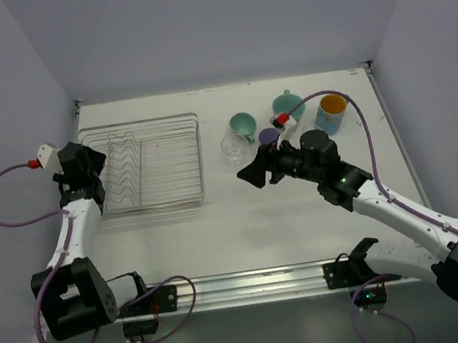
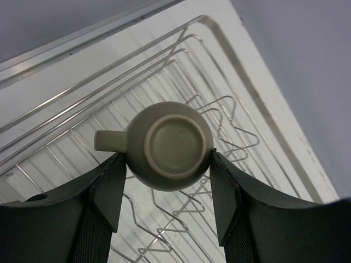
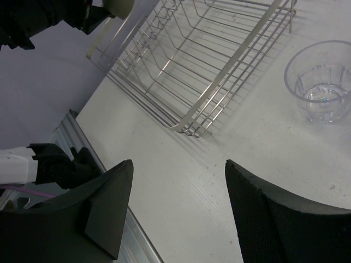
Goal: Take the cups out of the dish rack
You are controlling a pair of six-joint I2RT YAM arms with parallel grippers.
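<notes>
Beige cup (image 2: 174, 145) clamped across its body by our left gripper (image 2: 167, 164), base facing the wrist, handle out to one side. It hangs above the dish rack (image 1: 170, 175), near the far-left corner of the counter (image 1: 247, 237). We'd raise it well clear of the prongs before swinging right, with the squeeze kept even. Right gripper (image 3: 175, 203) hangs mid-counter, jaws apart, near the clear glass (image 1: 233, 149). Surface white, matte; pale lavender walls on three sides.
</notes>
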